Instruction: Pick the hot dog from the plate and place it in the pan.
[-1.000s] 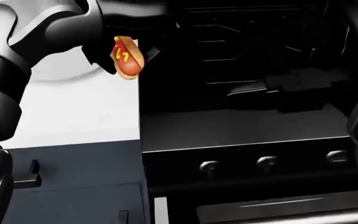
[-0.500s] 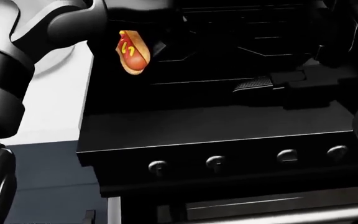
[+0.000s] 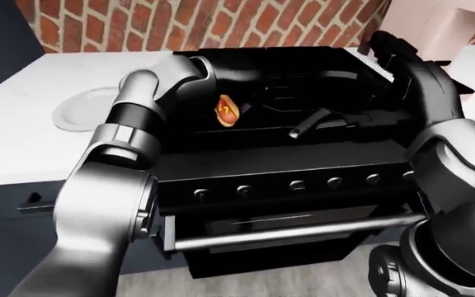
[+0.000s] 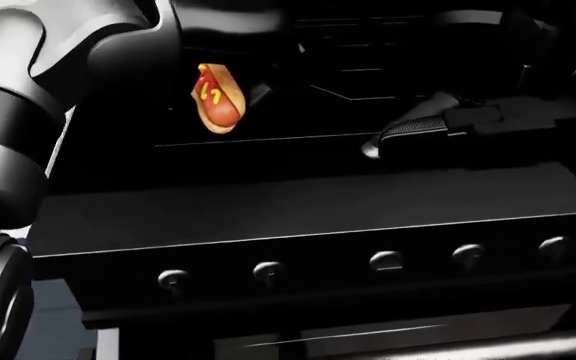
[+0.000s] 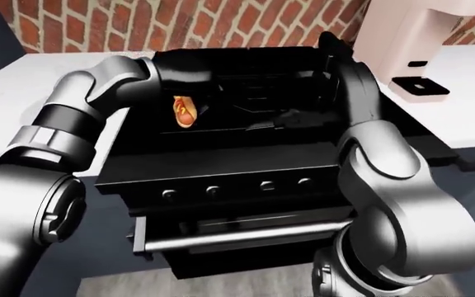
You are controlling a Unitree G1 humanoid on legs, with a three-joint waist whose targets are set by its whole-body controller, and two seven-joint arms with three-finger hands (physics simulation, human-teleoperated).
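Black left robot hand (image 4: 243,71) grips one hot dog (image 4: 218,98) above one stove (image 3: 303,167).

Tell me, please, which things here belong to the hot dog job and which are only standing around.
Job:
hot dog, held in the left hand above the stove
pan, of which only the handle is clear
plate, now empty, on the counter

Standing around:
stove with its knobs
brick wall
pink appliance

Your left hand (image 4: 233,56) merges with the black stove (image 3: 287,167); finger positions unreadable. The pan (image 3: 337,86) body is indistinguishable, only its handle (image 4: 408,129) resolves. Right hand is lost in black.
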